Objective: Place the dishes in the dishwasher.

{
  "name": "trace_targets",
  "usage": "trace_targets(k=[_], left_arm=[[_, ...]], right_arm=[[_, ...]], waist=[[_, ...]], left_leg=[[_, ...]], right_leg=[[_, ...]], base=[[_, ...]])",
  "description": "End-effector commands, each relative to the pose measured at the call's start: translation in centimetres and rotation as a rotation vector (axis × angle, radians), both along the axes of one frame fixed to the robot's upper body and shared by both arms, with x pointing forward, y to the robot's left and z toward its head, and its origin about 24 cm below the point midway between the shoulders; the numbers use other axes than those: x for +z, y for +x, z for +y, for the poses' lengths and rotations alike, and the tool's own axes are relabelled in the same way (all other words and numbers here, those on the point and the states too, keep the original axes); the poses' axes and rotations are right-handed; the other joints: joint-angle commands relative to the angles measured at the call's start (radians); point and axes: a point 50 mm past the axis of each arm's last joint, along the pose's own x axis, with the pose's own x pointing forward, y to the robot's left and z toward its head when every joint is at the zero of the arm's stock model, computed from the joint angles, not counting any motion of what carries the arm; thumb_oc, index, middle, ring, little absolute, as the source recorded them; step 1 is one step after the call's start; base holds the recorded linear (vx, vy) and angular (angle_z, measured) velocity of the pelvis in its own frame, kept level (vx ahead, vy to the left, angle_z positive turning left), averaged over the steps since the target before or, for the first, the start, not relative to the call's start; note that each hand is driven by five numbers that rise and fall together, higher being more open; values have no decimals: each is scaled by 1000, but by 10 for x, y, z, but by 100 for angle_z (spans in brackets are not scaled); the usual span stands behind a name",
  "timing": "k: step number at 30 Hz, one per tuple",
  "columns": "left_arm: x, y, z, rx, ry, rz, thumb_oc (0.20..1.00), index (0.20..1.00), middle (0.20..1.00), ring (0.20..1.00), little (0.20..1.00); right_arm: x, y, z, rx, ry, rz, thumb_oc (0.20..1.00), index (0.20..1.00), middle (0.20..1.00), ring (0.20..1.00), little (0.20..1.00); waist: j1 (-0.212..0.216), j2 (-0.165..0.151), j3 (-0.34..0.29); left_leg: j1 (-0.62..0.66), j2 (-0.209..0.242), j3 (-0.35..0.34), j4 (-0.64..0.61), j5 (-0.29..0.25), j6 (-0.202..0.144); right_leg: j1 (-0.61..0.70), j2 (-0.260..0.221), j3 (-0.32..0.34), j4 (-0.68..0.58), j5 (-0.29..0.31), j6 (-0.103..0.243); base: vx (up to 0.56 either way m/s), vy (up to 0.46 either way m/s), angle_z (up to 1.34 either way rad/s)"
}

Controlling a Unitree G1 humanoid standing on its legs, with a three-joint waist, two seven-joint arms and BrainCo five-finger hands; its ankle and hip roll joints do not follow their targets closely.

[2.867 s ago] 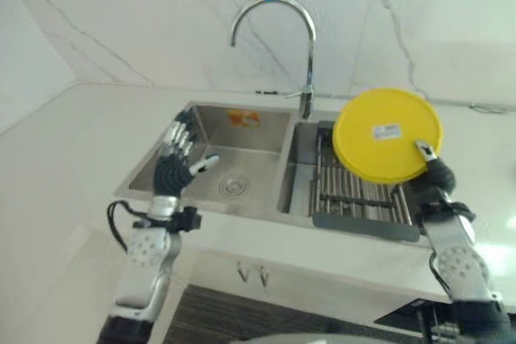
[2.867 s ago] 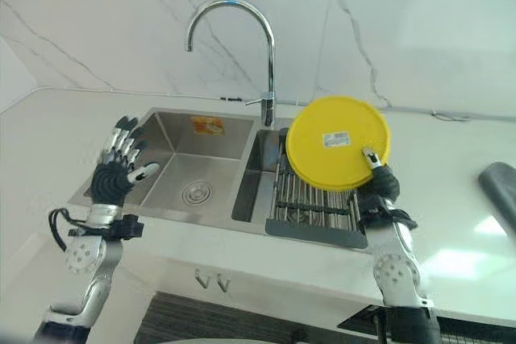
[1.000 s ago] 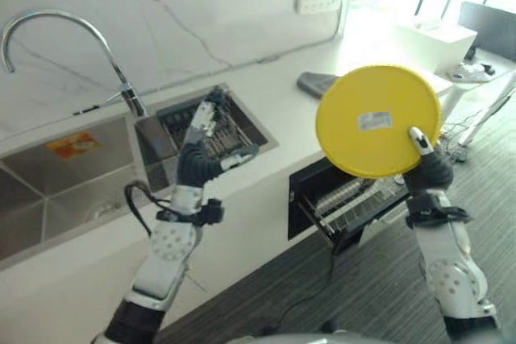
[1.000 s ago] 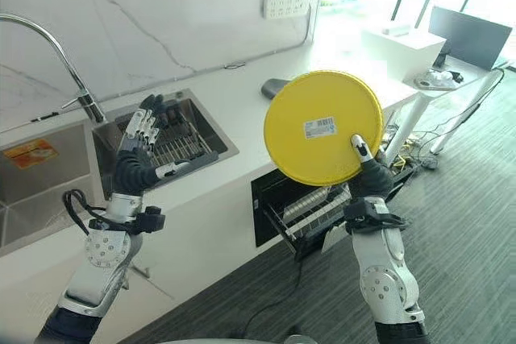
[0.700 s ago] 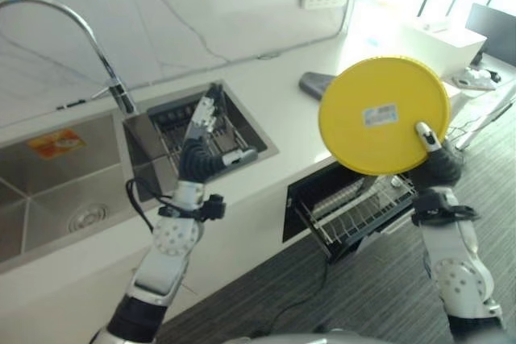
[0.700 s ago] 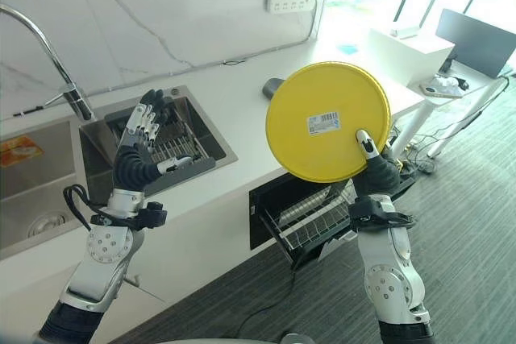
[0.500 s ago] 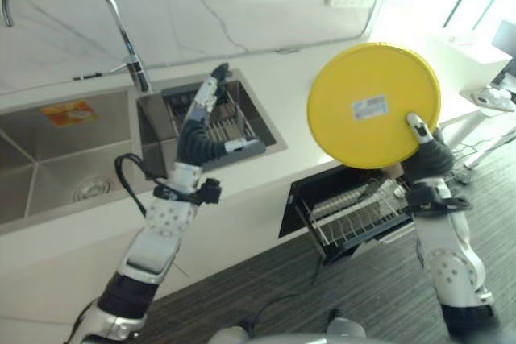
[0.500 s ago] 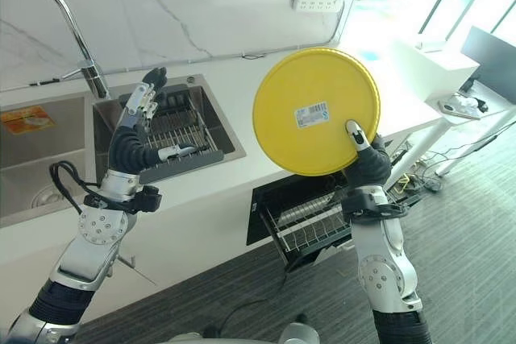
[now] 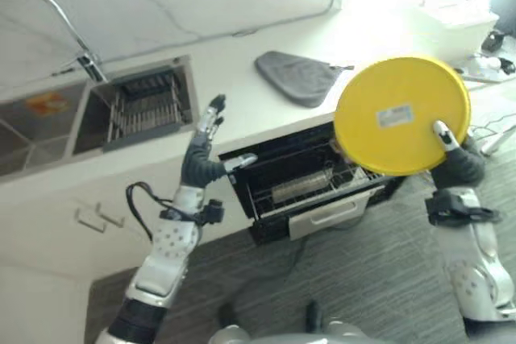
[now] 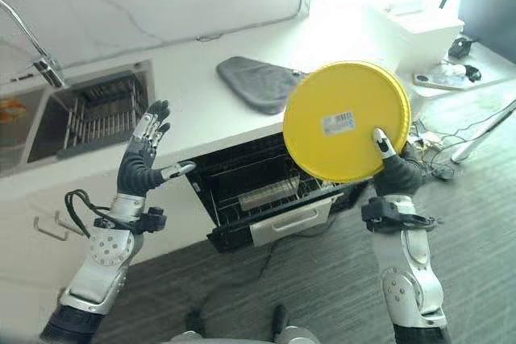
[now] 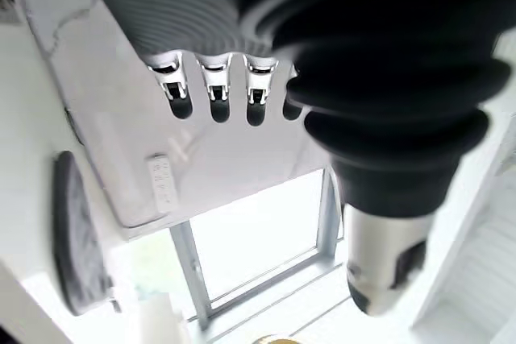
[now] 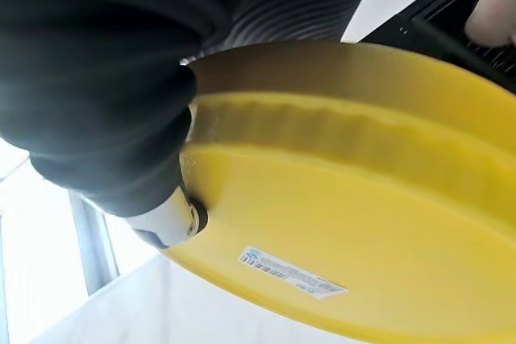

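A round yellow plate (image 9: pixel 401 114) with a white label on its underside is held upright in my right hand (image 9: pixel 456 163), thumb pressed on its face near the lower right edge; it also appears in the right wrist view (image 12: pixel 355 199). The plate hangs above and right of the open dishwasher (image 9: pixel 302 179), whose wire rack (image 10: pixel 266 191) is pulled out under the white counter. My left hand (image 9: pixel 201 159) is raised with straight spread fingers in front of the counter edge, left of the dishwasher, holding nothing.
A grey mat (image 9: pixel 298 76) lies on the white counter (image 9: pixel 234 110) above the dishwasher. The sink (image 9: pixel 48 122) with a dish rack (image 9: pixel 149 102) and faucet (image 9: pixel 56 18) sits at the far left. Dark striped floor (image 9: pixel 363 279) spreads below. A desk with items (image 10: pixel 451 62) stands at right.
The camera has swung right, so the sink has slid left and the dishwasher now sits in the middle. The plate stays in my right hand; my left hand stays open.
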Motion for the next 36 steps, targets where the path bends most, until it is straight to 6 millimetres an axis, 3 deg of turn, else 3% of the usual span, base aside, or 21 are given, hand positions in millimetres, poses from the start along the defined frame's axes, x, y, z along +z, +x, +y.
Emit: trace_targets(k=[1,6,9,11,12,14,15,16,21,24,25,26,28,31,34,36], left_arm=[[26,-7,12,34,-1,-141,1000,1000,1000,1000,1000],[27,-6,10,4,48,-150,1000,1000,1000,1000,1000],[33,-4,4,-30,94,-178,1000,1000,1000,1000,1000],[36,-2,-1,-63,129,-196,1000,1000,1000,1000,1000],[37,-1,-2,-66,132,-198,1000,1000,1000,1000,1000],[39,1,-2,-67,128,-190,1000,1000,1000,1000,1000],[40,1,0,-62,106,-182,1000,1000,1000,1000,1000],[36,0,7,-71,51,-140,1000,1000,1000,1000,1000],[17,-2,14,-70,-145,-6,1000,1000,1000,1000,1000],[-6,-6,27,-38,-379,99,1000,1000,1000,1000,1000],[-21,-8,38,14,-436,135,1000,1000,1000,1000,1000],[-28,-9,41,38,-440,153,1000,1000,1000,1000,1000],[-50,-13,53,140,-451,224,1000,1000,1000,1000,1000],[-108,-28,82,351,-557,447,1000,1000,1000,1000,1000],[-150,-48,98,506,-591,584,1000,1000,1000,1000,1000],[-166,-60,105,572,-603,635,1000,1000,1000,1000,1000]], right_arm=[[49,-3,7,28,-54,-256,200,200,200,200,200],[50,-6,-1,-56,-96,-269,200,200,200,200,200],[48,-11,-1,-95,-110,-290,200,200,200,200,200],[45,-12,2,-113,-127,-304,200,200,200,200,200],[45,-12,3,-116,-134,-307,200,200,200,200,200],[46,-12,6,-120,-172,-319,200,200,200,200,200],[46,-11,7,-116,-190,-325,200,200,200,200,200],[45,-11,9,-124,-234,-332,200,200,200,200,200],[49,-8,8,-146,-414,-320,200,200,200,200,200],[54,-9,5,-179,-568,-320,200,200,200,200,200],[52,-8,-1,-197,-634,-302,200,200,200,200,200],[51,-9,-1,-203,-662,-305,200,200,200,200,200],[52,-9,-2,-200,-737,-315,200,200,200,200,200],[48,-14,-4,-214,-868,-312,200,200,200,200,200],[47,-13,0,-224,-987,-315,200,200,200,200,200],[48,-12,0,-229,-1045,-321,200,200,200,200,200]], waist=[[2,-20,-37],[27,-44,-33],[38,-59,-22],[25,-61,-12],[23,-60,-10],[20,-61,-12],[20,-63,-13],[13,-62,-12],[18,-58,-34],[32,-64,-25],[29,-50,-14],[34,-47,-14],[38,-42,-23],[40,-43,-38],[47,-53,-40],[54,-58,-39]], left_leg=[[42,-6,-33,6,-166,3],[54,-68,-58,8,-202,31],[53,-102,-97,6,-218,68],[55,-112,-142,6,-230,85],[51,-110,-145,6,-223,86],[51,-104,-152,6,-224,78],[55,-99,-145,6,-228,73],[68,-85,-141,6,-237,71],[96,-30,-67,10,-223,36],[44,-28,-46,125,-240,24],[45,11,5,27,-162,0],[46,9,-11,15,-159,-2],[45,-3,-54,6,-174,-1],[58,-21,-52,6,-190,4],[71,-34,-56,6,-203,11],[75,-39,-67,6,-209,14]], right_leg=[[84,-142,49,-1,-66,125],[120,-216,24,1,-38,181],[96,-242,30,159,-44,188],[40,-215,110,213,-39,182],[31,-210,119,203,-30,177],[35,-201,133,109,-25,173],[40,-199,133,34,8,177],[35,-175,184,6,22,178],[57,-137,138,-1,-26,143],[75,-131,116,-1,-36,121],[88,-148,49,-1,-44,130],[90,-151,43,-1,-47,132],[89,-160,44,-1,-48,136],[98,-192,18,-1,-39,156],[109,-217,2,-1,-31,176],[112,-225,3,-1,-29,184]], base=[[150,459,-41],[122,425,-11],[74,200,12],[64,-29,19],[62,-120,30],[83,-201,37],[184,-537,10],[190,-589,-7],[132,-388,5],[64,-142,27],[17,107,59],[31,153,79],[115,168,76],[152,172,8],[145,114,27],[105,61,11]])
